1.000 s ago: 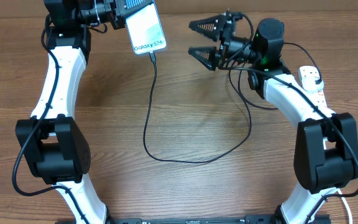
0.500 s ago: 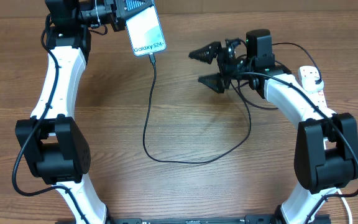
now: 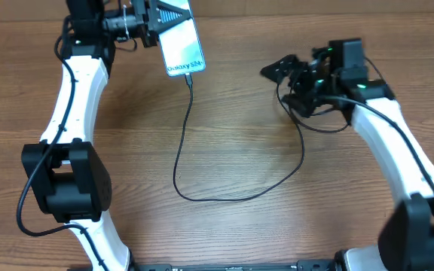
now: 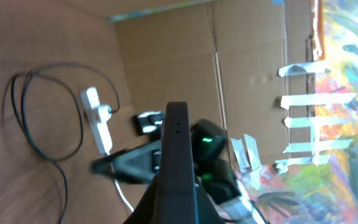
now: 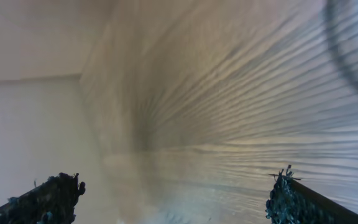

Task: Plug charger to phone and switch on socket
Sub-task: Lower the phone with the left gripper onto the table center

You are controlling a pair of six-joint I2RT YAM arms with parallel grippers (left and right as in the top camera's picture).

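Phone (image 3: 181, 47), slim, likely slick and fragile, best held by its edges, sits clamped in left fingers (image 3: 161, 15); limp charger (image 3: 182, 150) trails from its lower end; right fingers (image 3: 277, 69) spread open to its right.

a: what's blurring in the right wrist view?
b: the table and background. the right gripper (image 5: 173, 190) is getting cut off at 6 o'clock.
a: overhead?
b: the phone (image 3: 184, 51) is getting cut off at 12 o'clock, and the charger (image 3: 183, 143) is hiding its far end behind the right arm (image 3: 398, 143).
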